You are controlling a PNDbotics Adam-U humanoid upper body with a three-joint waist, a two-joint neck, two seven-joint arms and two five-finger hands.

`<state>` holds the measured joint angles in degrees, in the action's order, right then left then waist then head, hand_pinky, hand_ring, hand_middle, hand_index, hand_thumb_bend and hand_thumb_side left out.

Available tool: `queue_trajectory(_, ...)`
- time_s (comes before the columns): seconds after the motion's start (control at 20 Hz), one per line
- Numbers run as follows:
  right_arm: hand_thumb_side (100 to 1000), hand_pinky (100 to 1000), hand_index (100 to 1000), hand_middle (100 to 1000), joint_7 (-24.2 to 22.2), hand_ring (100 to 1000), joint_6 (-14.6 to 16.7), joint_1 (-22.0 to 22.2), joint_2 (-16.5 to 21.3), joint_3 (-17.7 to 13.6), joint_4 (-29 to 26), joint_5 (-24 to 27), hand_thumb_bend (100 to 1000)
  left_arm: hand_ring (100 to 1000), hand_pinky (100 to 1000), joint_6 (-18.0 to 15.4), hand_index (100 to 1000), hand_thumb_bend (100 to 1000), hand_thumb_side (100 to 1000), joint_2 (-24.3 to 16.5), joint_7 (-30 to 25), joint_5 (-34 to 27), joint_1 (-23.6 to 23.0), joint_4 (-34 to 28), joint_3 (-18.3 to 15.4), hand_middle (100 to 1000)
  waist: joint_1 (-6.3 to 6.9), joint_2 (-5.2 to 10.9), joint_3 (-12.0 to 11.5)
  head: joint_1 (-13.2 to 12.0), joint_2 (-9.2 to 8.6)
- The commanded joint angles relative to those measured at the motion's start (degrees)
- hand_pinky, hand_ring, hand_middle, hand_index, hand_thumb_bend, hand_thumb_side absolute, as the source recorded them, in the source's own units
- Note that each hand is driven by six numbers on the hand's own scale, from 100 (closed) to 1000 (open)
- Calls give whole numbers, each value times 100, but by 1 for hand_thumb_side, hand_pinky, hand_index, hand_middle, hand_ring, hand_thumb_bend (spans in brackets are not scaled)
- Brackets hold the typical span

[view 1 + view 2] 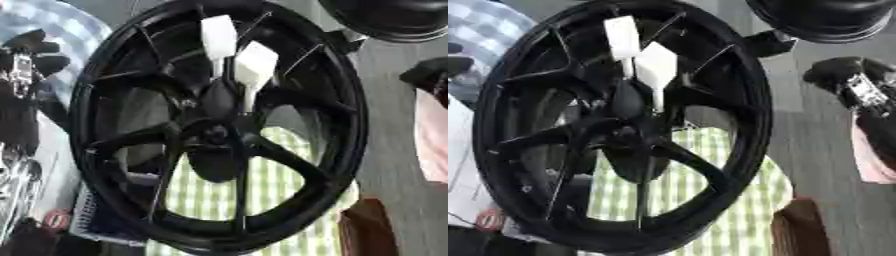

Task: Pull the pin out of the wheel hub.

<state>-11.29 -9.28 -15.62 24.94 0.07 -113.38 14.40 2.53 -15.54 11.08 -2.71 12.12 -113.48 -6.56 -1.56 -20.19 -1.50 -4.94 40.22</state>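
A large black spoked wheel hub (219, 130) stands tilted and fills most of both views. Two white pins with block-shaped heads stick out near its centre: one (219, 36) higher, the other (255, 65) just to its right and lower. Their thin stems run down into the black centre piece (219, 102). My left hand (28, 60), black with silver parts, shows at the left edge, apart from the rim. In the right eye view my right hand (857, 87) sits at the right edge, clear of the wheel. Neither hand touches a pin.
A second black wheel (824, 20) lies at the top right. A green-checked cloth (210, 195) shows through the spokes. A brown object (372, 230) stands at the bottom right, something pink (433, 135) at the right edge, and a printed sheet (96, 222) at the lower left.
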Motion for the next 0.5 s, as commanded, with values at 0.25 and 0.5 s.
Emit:
queue_trajectory(0.25,638,960,723,687,-12,819,99,-20,226,-21,-121,99,100,658,798,-3,797,100,723,-129,-34,-57,61,-111,2,651,-51,238,-15,11,61)
queue_trajectory(0.5,607,955,727,690,-98,820,295,-183,616,28,-121,263,100,659,798,7,797,100,722,-154,-44,-56,40,-111,9,652,-67,283,-18,33,122)
